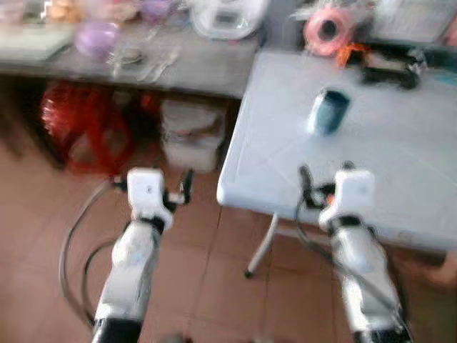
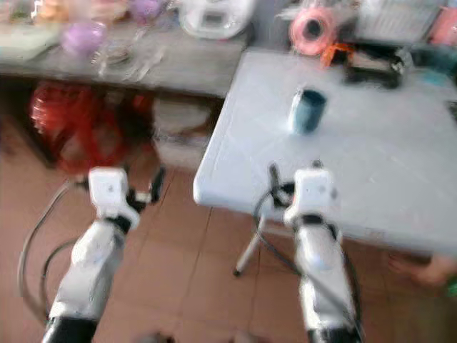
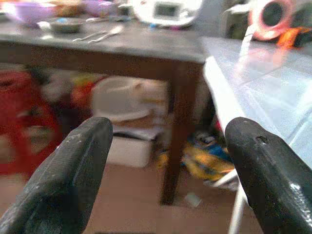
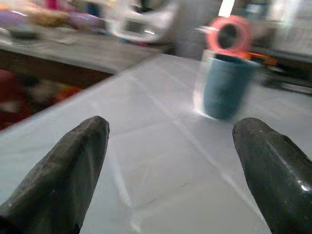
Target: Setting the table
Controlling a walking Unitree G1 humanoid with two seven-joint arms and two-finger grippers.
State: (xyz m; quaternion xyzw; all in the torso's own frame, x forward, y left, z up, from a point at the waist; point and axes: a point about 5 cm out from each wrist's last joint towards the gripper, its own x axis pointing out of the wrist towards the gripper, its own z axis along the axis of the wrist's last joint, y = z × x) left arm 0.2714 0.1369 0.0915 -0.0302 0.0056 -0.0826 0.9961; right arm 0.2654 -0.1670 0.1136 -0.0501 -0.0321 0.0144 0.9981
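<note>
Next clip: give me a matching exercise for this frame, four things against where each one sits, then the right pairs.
Things:
1. blue cup
2. purple bowl
3. red stool
4. pink tape roll

Places:
A. under the grey table
B. at the far edge of the white table, beyond the cup
C. on the grey table, near the spoons
D. standing on the white table, ahead of the right tool

Pairs: 1-D, 2-C, 3-A, 4-B
</note>
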